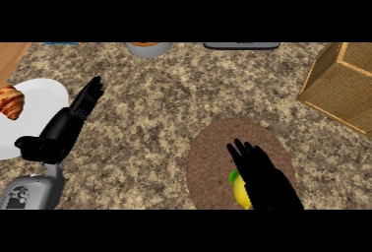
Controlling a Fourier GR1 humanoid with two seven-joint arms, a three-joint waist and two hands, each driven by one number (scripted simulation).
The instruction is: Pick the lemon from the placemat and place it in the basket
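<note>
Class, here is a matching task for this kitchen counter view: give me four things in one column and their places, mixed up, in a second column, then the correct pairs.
Things
1. lemon
2. croissant
3. basket
4. left hand

Places
A. at the counter's right edge
B. on the white plate at the left
C. on the brown placemat, partly under the right hand
D. over the counter beside the plate, fingers straight

Pairs: 1-C, 2-B, 3-A, 4-D
</note>
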